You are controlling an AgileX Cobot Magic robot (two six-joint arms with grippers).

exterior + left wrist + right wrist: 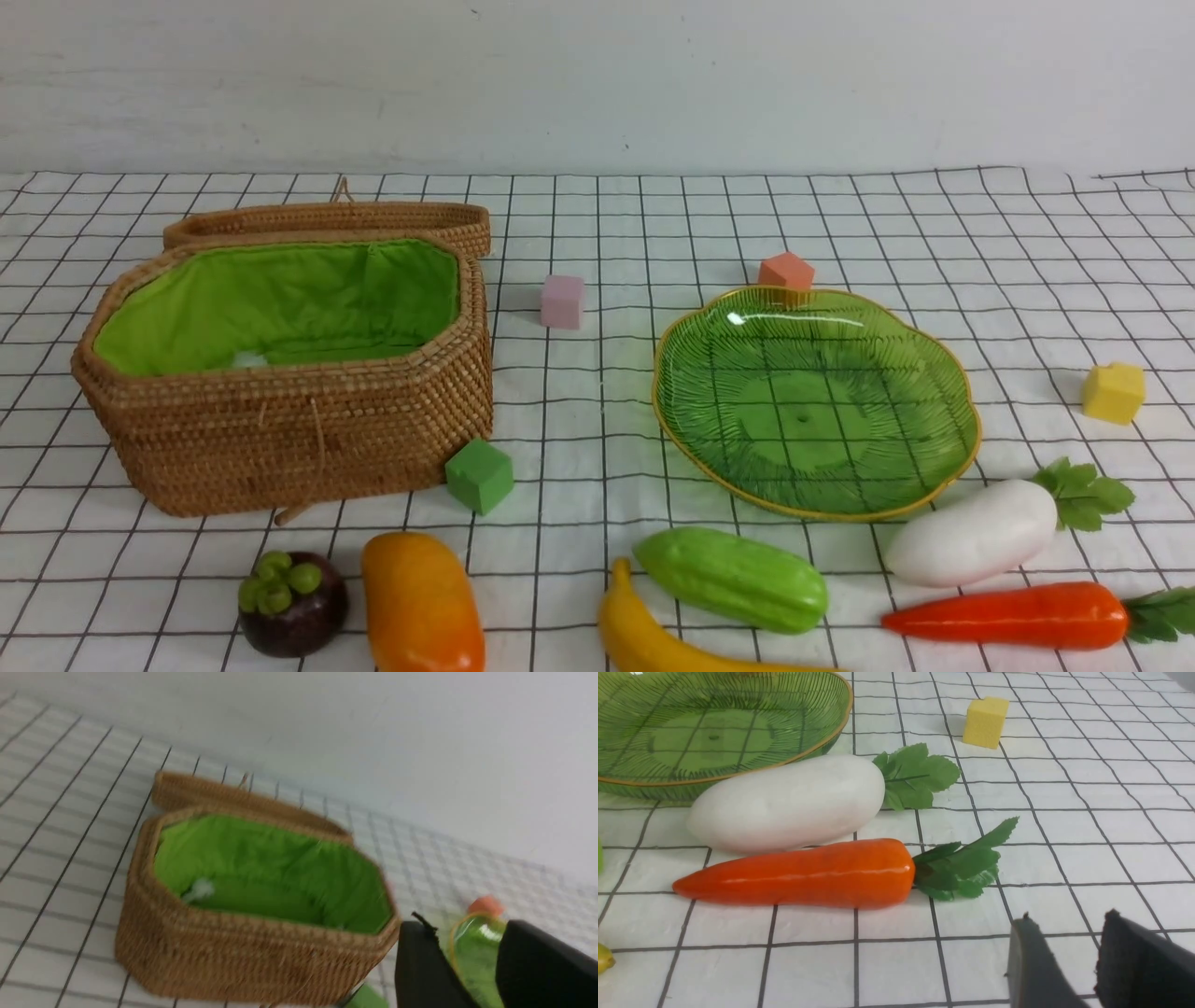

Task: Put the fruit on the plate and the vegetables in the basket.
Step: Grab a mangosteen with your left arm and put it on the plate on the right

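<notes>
The open wicker basket (pixel 280 439) with green lining stands at the left, and the green glass plate (pixel 812 401) at the right; the plate holds nothing, the basket only a small whitish thing. Along the near edge lie the mangosteen (pixel 294 602), mango (pixel 420 607), banana (pixel 653 639), cucumber (pixel 733 579), radish (pixel 976 532) and carrot (pixel 1008 616). Neither gripper shows in the front view. My left gripper (pixel 467 933) hangs open near the basket (pixel 243 952), nothing between its fingers. My right gripper (pixel 1069 917) is open above the cloth, a short way from the carrot's leaves (pixel 962 868) and the radish (pixel 789 802).
The basket's lid (pixel 327 222) leans behind it. Foam cubes sit about: green (pixel 479 475) by the basket's corner, pink (pixel 562 301) in the middle, orange (pixel 786 271) behind the plate, yellow (pixel 1113 392) at the right. A white wall closes the back.
</notes>
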